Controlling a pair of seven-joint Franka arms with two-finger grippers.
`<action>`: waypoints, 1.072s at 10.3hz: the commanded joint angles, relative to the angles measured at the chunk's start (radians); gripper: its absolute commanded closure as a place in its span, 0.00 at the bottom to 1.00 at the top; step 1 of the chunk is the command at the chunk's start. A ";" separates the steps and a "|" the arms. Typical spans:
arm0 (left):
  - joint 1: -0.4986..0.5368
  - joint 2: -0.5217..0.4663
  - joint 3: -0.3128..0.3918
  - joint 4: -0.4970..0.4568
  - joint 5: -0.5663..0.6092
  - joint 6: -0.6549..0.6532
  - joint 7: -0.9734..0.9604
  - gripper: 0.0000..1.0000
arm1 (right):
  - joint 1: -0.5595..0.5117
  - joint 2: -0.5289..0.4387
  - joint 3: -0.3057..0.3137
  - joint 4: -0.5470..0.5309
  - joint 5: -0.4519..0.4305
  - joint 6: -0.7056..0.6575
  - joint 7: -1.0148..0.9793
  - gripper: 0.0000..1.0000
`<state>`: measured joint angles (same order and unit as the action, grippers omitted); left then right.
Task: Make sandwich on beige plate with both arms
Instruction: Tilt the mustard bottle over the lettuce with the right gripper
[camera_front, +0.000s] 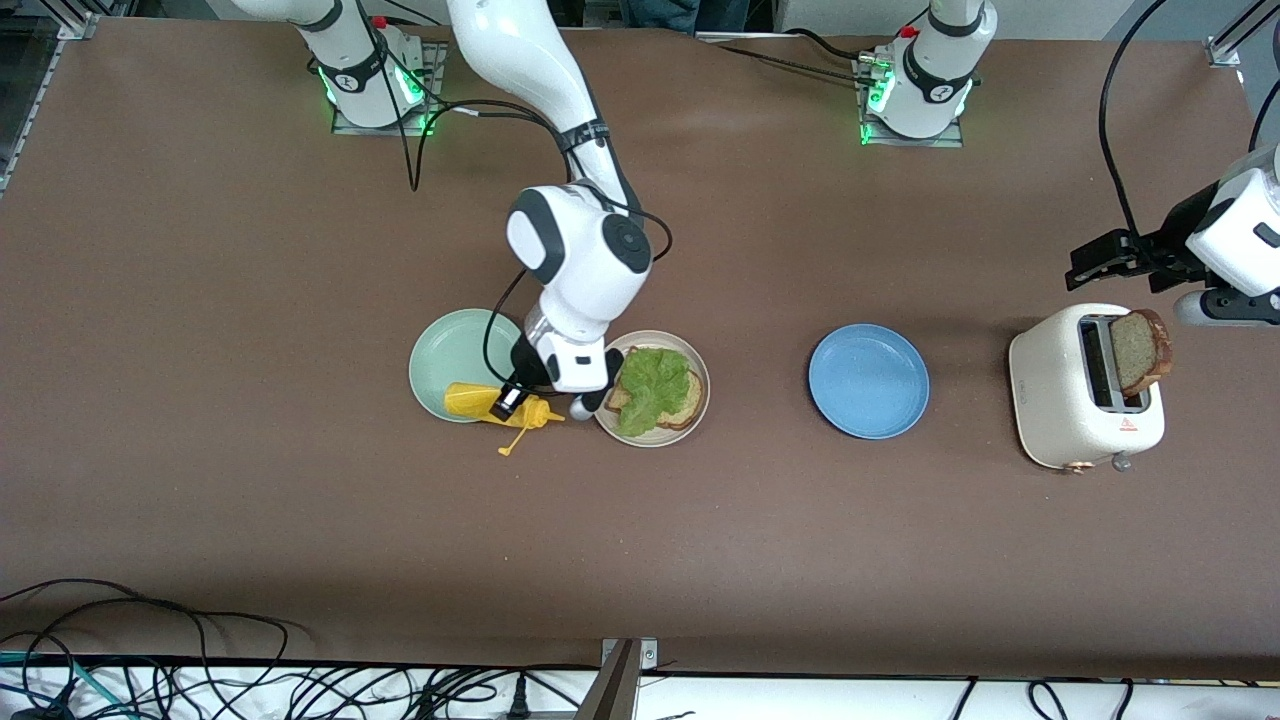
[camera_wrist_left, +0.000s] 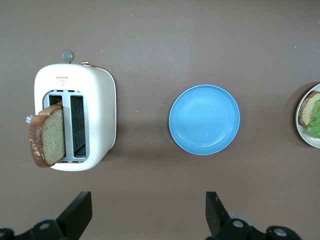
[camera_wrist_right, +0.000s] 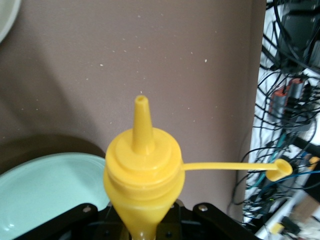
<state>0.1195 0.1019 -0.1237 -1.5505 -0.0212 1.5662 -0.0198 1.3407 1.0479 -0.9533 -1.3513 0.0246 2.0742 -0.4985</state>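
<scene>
Right tool (camera_front: 520, 398) clamped on yellow squeeze bottle (camera_wrist_right: 142, 165) (uncapped); left tool (camera_wrist_left: 145, 212) agape.

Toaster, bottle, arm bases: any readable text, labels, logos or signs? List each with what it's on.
Nothing can be read as words.
Toaster: small red warning triangle with a red line of print under it, too small to read; in the left wrist view a row of red print on its top edge, also illegible.
Arm bases: a small dark mark on each joint band, unreadable.
Yellow squeeze bottle, held in the shut right gripper: no label visible.
</scene>
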 joint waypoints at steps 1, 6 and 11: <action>0.002 -0.007 -0.002 -0.002 0.014 -0.006 0.015 0.00 | 0.064 0.063 -0.001 0.021 -0.104 0.004 0.014 1.00; 0.003 -0.007 -0.002 -0.002 0.014 -0.006 0.015 0.00 | 0.081 0.101 0.082 0.021 -0.192 0.047 0.080 1.00; 0.002 -0.007 -0.002 -0.002 0.014 -0.006 0.015 0.00 | 0.071 0.078 0.065 0.027 -0.189 0.040 0.068 1.00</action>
<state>0.1197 0.1019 -0.1233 -1.5506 -0.0212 1.5662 -0.0198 1.4229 1.1436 -0.8762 -1.3465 -0.1427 2.1247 -0.4271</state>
